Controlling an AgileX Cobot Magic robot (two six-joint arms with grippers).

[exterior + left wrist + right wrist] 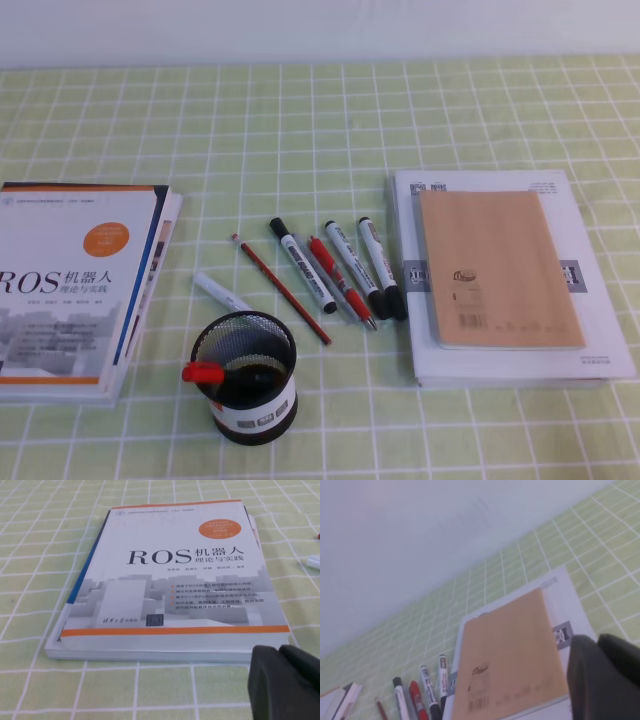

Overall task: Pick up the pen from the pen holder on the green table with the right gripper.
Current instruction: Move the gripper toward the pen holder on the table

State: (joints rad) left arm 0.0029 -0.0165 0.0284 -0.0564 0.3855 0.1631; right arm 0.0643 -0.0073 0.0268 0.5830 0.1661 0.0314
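The pen (208, 373) leans in the pen holder (246, 412), its red cap over the left rim and its black barrel inside. The pen holder, a black mesh cup with a white label band, stands at the front middle of the green table (300, 120). Neither gripper shows in the exterior high view. Only a black part of the left gripper (284, 680) shows at the bottom right of the left wrist view, above the table in front of a book. A dark part of the right gripper (603, 672) shows at the bottom right of the right wrist view, over a brown notebook. The jaws of both are hidden.
A stack of ROS books (70, 285) lies at the left, also in the left wrist view (175, 575). A brown notebook (497, 265) lies on a white book (590, 340) at the right. Between them lie several markers (300, 265), an all-red pen (340, 282), a red pencil (280, 288) and a white marker (220, 292).
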